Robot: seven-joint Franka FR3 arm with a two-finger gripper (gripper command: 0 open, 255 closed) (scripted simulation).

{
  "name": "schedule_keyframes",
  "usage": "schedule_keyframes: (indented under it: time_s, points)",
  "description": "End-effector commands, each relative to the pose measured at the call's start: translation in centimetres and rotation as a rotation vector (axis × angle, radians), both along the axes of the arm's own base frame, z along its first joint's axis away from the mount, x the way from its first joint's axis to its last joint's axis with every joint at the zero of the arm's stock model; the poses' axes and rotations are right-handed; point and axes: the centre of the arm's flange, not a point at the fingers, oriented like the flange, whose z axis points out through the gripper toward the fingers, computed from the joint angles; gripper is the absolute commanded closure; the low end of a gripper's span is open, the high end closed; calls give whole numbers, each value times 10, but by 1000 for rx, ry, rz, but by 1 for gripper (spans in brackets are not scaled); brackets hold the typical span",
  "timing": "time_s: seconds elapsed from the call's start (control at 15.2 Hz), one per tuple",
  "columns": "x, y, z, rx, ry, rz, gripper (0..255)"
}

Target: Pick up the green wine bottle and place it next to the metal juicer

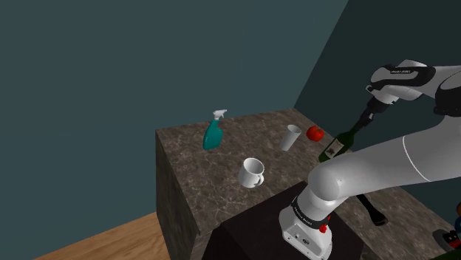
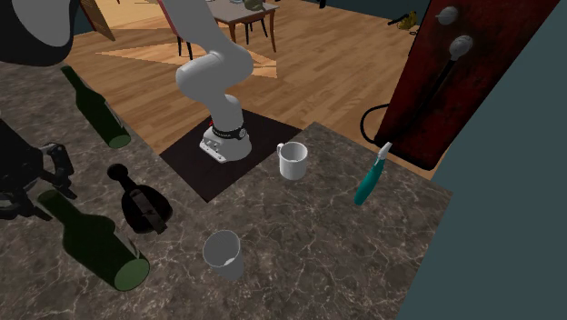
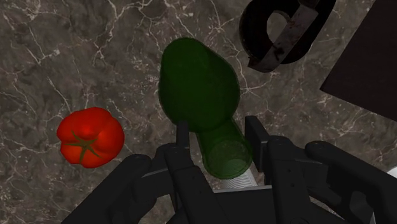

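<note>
Green glass wine bottle point(image 3: 200, 83) – not yet gripped by the black two-finger gripper point(image 3: 219, 137), whose fingers are open on either side of its neck. In the shoulder view the bottle point(image 1: 334, 145) is under the gripper point(image 1: 362, 124), seen against the dark marble counter point(image 1: 251, 129) – whether its base touches is unclear. A red tomato point(image 3: 90, 137) lies near on one side and a dark, black-handled juicer point(image 3: 283, 32) on the other. Toward the shoulder view's left stand a white cup point(image 1: 290, 137), a white mug point(image 1: 251, 173) and a teal spray bottle point(image 1: 214, 133).
</note>
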Motion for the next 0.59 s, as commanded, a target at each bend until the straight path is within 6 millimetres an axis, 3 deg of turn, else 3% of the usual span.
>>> schedule_keyframes:
  time_s: [0.0,0.07,0.13,0.46,0.53]
  points:
    - [0,0,0,0,0,0,255]
    - [0,0,0,0,0,0,255]
    - [0,0,0,0,0,0,0]
    - [0,0,0,0,0,0,0]
    - [-1,0,13,0,0,0,0]
